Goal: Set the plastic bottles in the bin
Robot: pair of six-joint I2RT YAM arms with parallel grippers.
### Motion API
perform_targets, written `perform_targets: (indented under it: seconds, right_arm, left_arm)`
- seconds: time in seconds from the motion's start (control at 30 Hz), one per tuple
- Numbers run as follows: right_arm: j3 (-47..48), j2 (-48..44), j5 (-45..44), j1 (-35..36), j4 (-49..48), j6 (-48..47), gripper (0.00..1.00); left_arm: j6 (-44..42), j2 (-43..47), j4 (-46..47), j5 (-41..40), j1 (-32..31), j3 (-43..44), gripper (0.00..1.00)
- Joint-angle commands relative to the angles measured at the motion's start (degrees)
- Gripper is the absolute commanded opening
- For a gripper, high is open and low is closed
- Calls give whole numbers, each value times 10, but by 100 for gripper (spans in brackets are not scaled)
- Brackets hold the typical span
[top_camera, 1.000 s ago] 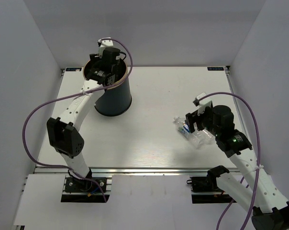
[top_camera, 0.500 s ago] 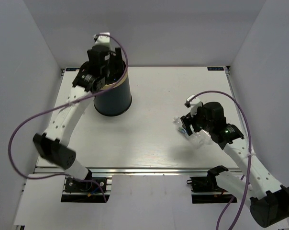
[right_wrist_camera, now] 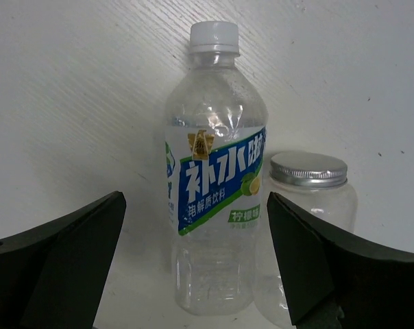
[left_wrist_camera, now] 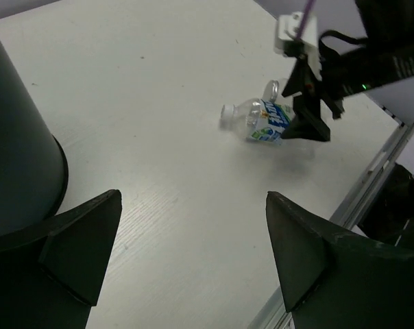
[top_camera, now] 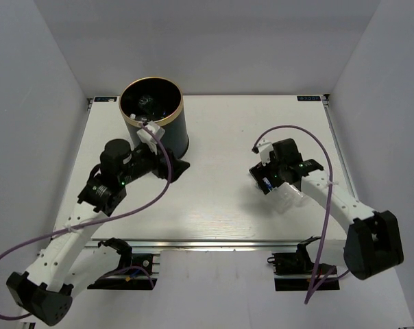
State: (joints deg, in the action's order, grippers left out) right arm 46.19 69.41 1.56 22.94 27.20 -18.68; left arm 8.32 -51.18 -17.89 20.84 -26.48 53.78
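White tabletop between pale grey walls formed the work area.

The right gripper stood at the right side of the table with its fingers spread wide, clamped on nothing. A labelled bottle, clear with a white cap and blue wrapper, lay on its side on the line between those fingers. A silver-capped bottle lay just beside it; contact between the two could not be confirmed.

The left gripper was likewise spread wide and held nothing. It sat high just beside the bin, which stood at the far left, well apart from both bottles.

Risks, as judged:
- Closing on the labelled bottle could nudge the silver-capped bottle aside, given how near they lay.
- A thin, round bottle could roll or squeeze out of the fingers.
- The carry to the bin crossed most of the table, and the left arm stood in that path.

Not determinable: the bin's interior showed only dark shapes and a white bottle cap. The silver-capped bottle's lower end ran out of the right wrist view. From above, the gripper covered part of both. No other bottles were seen on the table.
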Motion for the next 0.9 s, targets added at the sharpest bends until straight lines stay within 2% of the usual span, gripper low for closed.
perform_targets:
  seconds: [0.0,0.17,0.37,0.5,0.53,0.6,0.87]
  right_arm:
    - [52,45,-9,3,-11,-12,90]
    - [74,116,-39,2,-15,-27,89]
    - [75,145,-41,0,-7,-30,82]
    - [72,149,-20,2,6,-36,72]
    - [73,153,-21,3,5,-37,72]
    - [76,167,4,5,12,-39,63]
    - [78,201,14,19,29,-46,65]
  left_arm:
    - [-30,41,29,50,-2,-32,96]
    - [-30,78,18,45,-2,-55,96]
    - [-30,107,18,57,-2,-75,96]
    - [-30,114,18,57,-2,-80,96]
    - [-30,114,13,57,-2,-80,96]
    - [-30,114,13,57,-2,-80,96]
    - [-30,114,8,57,-2,-80,96]
